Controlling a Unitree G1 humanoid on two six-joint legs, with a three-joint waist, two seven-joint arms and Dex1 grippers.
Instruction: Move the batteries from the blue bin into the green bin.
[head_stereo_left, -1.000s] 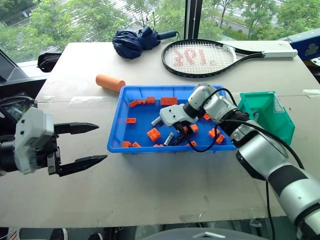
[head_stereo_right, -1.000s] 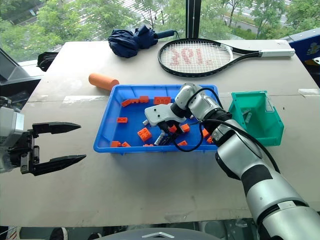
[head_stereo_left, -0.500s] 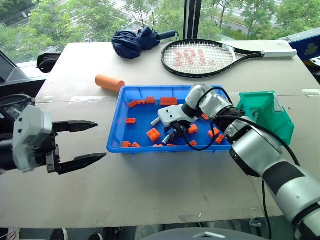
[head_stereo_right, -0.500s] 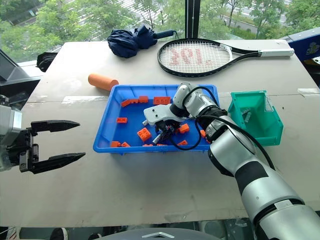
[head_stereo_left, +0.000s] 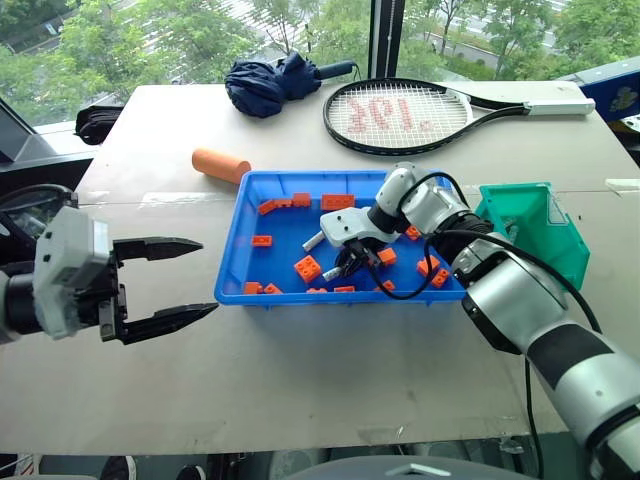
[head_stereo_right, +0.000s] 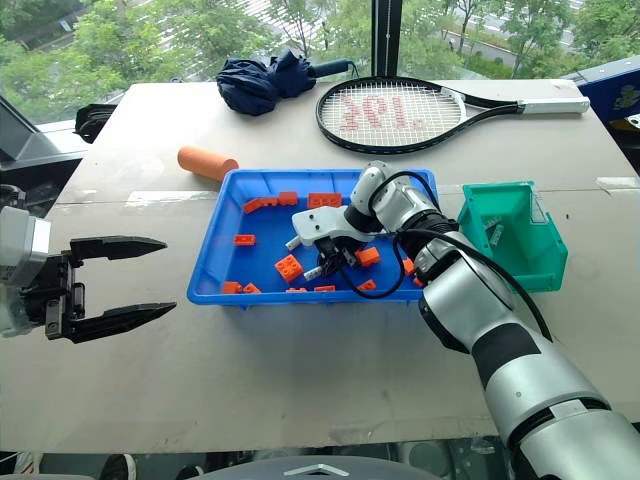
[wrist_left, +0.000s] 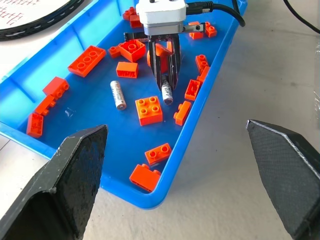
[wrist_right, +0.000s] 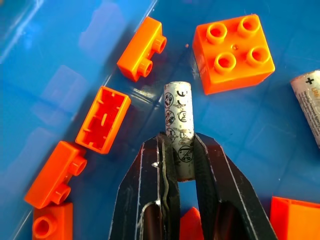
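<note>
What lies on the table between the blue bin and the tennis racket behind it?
Nothing: in the left eye view the strip of table between the blue bin and the tennis racket is bare.

- Bright daylight, coming through the windows (head_stereo_left: 150, 40) behind the table (head_stereo_left: 300, 360); trees outside slightly washed out.
- Tabletop evenly lit; shadows soft and short, falling toward the camera under the blue bin (head_stereo_left: 232, 262) rim and the left gripper (head_stereo_left: 172, 281).
- Pale glare patches on the bin floor in the right wrist view.
- Right wrist view sharp on the battery (wrist_right: 179, 120) and bricks.
- Left wrist view: fingers (wrist_left: 60, 195) large, dark, a little soft; bin sharp.
- Head views: mild bending at edges.
</note>
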